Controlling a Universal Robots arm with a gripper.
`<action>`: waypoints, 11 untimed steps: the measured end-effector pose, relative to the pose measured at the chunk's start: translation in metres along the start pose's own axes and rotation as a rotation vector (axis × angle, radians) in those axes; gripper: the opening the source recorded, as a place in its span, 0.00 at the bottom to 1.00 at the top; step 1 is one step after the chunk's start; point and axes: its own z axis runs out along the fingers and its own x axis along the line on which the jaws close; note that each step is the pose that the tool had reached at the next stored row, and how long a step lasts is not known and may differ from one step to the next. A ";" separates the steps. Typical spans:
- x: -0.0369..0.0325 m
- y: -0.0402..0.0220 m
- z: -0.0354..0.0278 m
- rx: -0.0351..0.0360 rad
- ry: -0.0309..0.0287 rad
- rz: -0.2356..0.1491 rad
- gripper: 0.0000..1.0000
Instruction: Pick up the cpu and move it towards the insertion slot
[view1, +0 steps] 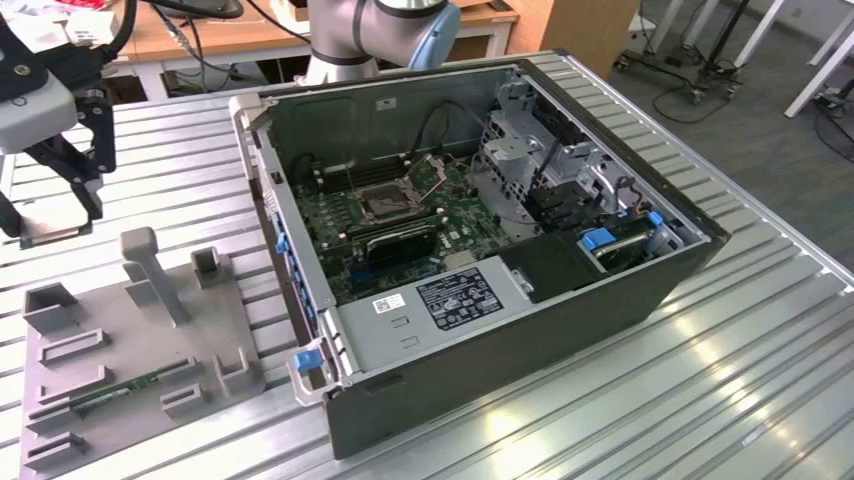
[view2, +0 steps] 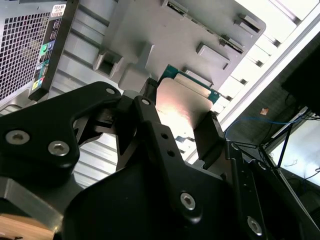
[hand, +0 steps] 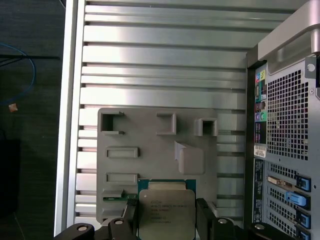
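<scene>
The cpu (hand: 166, 206), a flat square chip with a pale metal face and a green edge, sits between the black fingers (hand: 131, 216) of my gripper (hand: 167, 222), which is shut on it. In the second wrist view the cpu (view2: 181, 100) shows its tan underside between the same fingers (view2: 209, 134). In the exterior view the gripper (view1: 51, 212) hangs at the far left above the table, with the cpu (view1: 54, 233) at its tips, over the grey fixture plate's far end. The insertion slot (view1: 380, 203), a silver-framed square socket, lies on the green board inside the open computer case (view1: 534, 330), well to the exterior view's right of the gripper.
A grey fixture plate (view1: 134, 340) with raised posts and pockets lies on the ribbed metal table (view1: 747, 380); a thin green memory stick (view1: 127, 388) rests in it. The case's walls, drive cages and cables surround the board. The plate (hand: 150, 135) lies beneath the gripper in the first wrist view.
</scene>
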 end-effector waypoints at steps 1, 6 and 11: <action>-0.0002 0.0000 0.0000 0.0000 -0.0001 0.000 0.55; -0.0041 -0.0001 0.0000 0.0001 0.0001 0.000 0.55; -0.0118 -0.0002 0.0000 0.0000 0.0000 0.000 0.55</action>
